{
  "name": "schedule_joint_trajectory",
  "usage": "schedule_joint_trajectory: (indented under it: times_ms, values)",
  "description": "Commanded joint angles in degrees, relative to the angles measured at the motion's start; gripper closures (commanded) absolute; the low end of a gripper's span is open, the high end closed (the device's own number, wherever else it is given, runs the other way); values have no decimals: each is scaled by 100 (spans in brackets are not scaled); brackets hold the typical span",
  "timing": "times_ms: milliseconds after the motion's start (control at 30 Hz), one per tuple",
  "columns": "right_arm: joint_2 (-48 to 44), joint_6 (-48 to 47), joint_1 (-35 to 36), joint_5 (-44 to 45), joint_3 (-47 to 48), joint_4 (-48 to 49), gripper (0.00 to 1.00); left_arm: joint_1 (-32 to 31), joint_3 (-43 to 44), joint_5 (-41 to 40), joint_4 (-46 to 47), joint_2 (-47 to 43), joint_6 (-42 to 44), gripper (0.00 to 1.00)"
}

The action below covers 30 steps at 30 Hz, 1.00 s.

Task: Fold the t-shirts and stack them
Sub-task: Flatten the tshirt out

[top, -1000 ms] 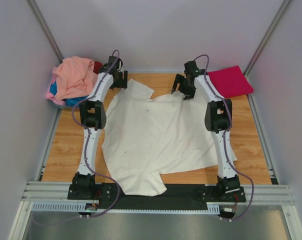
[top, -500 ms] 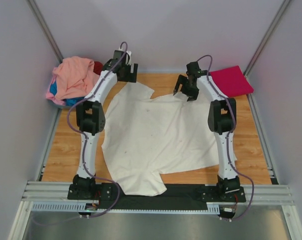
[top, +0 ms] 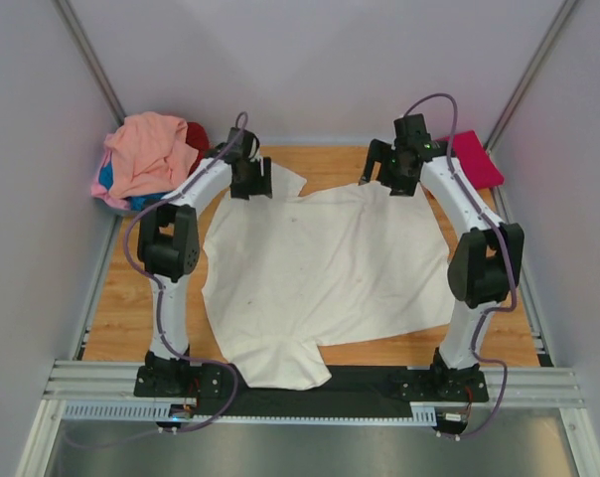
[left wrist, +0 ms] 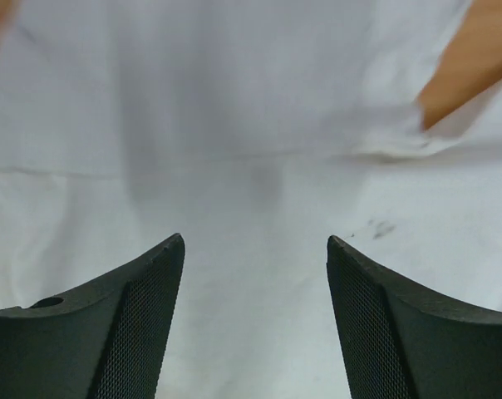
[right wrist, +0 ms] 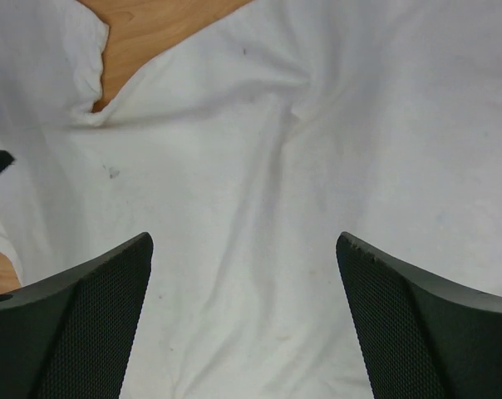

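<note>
The cream-white t-shirt (top: 320,268) lies spread flat over the middle of the wooden table, one sleeve hanging toward the near edge. It fills the left wrist view (left wrist: 234,150) and the right wrist view (right wrist: 301,150). My left gripper (top: 252,182) is open and empty above the shirt's far left corner. My right gripper (top: 391,177) is open and empty above the shirt's far right edge. A folded magenta t-shirt (top: 476,159) lies at the far right. The salmon-pink t-shirt (top: 146,151) is heaped at the far left over the blue one (top: 109,177) and the red one (top: 195,132).
White walls close in the table on the left, back and right. The black rail (top: 310,383) with both arm bases runs along the near edge. Bare wood (top: 131,288) shows left of the shirt and at the far middle.
My left gripper has risen and come slightly nearer, over the shirt's far left corner. My right arm has swung out to the right and its gripper has risen and moved slightly right.
</note>
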Motion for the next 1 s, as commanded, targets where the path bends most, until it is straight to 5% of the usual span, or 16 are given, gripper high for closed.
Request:
schedule_joint_trajectory:
  times_ms: [0, 267, 400, 433, 500, 967]
  values:
    - [-833, 12, 38, -32, -803, 555, 7, -231, -624, 36, 61, -57, -390, 23]
    - [-1528, 135, 161, -401, -1507, 636, 8, -258, -29, -361, -535, 785, -609, 22]
    - [-1844, 144, 161, -437, -1701, 575, 8, -232, 2266, -449, -1677, 2375, -592, 21]
    - [-1941, 127, 161, -428, -1736, 558, 7, -188, 2798, -440, -2184, 2691, -575, 31]
    - [-2047, 74, 144, -384, -1789, 453, 7, -118, 3843, -284, -2496, 3280, -618, 31]
    - [-2073, 3, 152, -375, -1658, 557, 7, 691, 4077, 1396, 710, 3004, -847, 1]
